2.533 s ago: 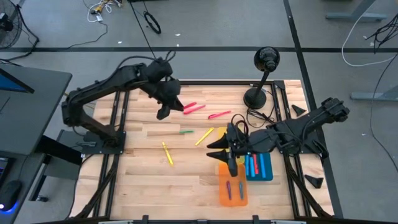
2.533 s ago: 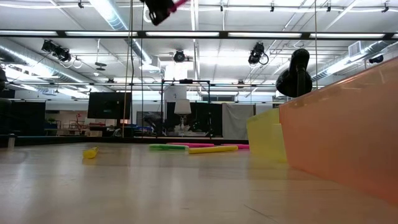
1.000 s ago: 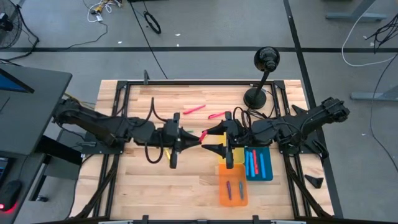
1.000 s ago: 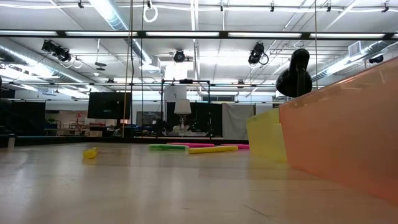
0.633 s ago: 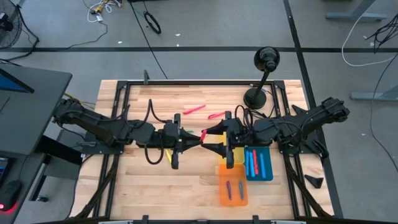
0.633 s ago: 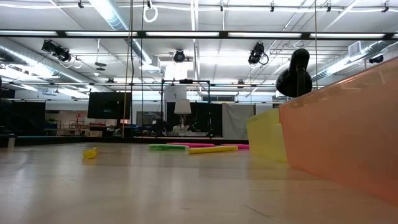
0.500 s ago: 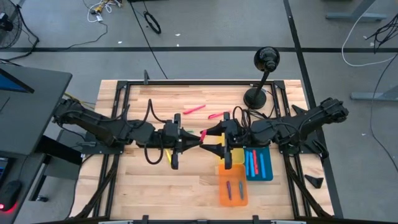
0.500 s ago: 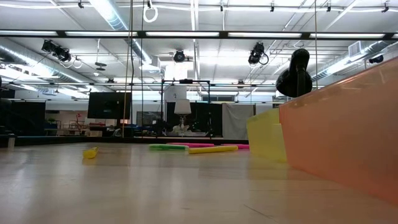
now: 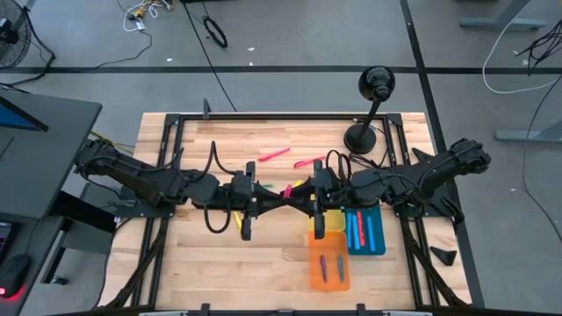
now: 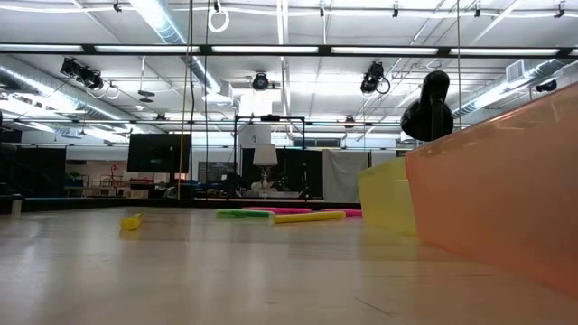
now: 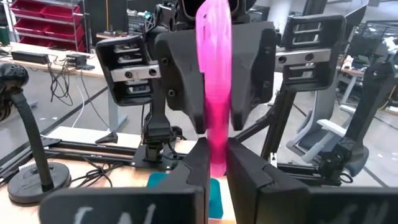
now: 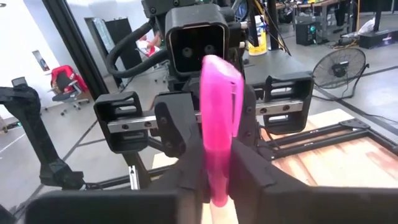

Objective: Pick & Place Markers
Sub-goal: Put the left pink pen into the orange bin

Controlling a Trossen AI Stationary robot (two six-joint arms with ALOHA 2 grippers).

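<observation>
Left claw point(image 9: 263, 195): clamped on one end of the pink marker point(image 11: 214, 93), held above mid-bench point(image 9: 202, 254).
Right claw point(image 9: 297, 195): closing on the marker's same end; I judge this a hand-over toward the trays point(image 9: 329, 263) on my right.
Wrist views: both show the marker between both sets of fingers.
High view: marker nearly hidden; loose markers point(image 9: 274, 154) lie behind.
Low view: neither claw appears.

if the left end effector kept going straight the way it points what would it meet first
The right end effector, facing it. Both are on the same pink marker between them, so almost no gap is left.
</observation>
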